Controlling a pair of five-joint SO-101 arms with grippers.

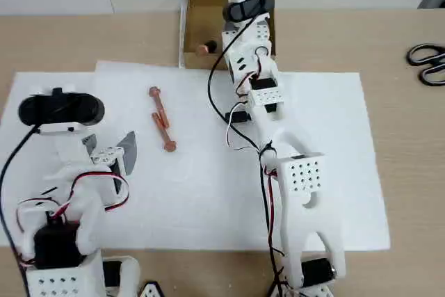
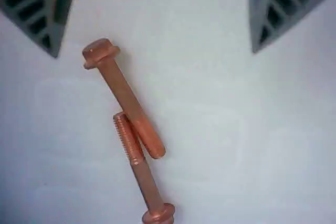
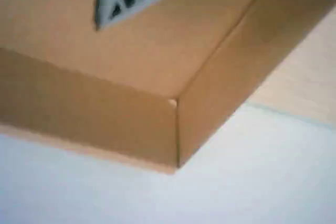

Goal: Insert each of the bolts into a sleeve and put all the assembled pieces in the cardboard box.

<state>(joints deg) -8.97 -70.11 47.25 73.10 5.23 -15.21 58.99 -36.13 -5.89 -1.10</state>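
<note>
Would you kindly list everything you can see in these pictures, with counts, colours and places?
bolts: two, copper, side by side on the sheet
copper piece: one, inside the box
box: one, brown cardboard, at the sheet's far edge
sheet: one, white, on the table
table: one, light wood
scissors: one pair, black handles, on the table beyond the sheet
left gripper: one, grey fingers, open, near the bolts
right gripper: one, white, over the box

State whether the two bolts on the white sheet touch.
Touching. The left wrist view shows the threaded bolt lying tip-first against the smooth bolt, with no gap between them.
</note>
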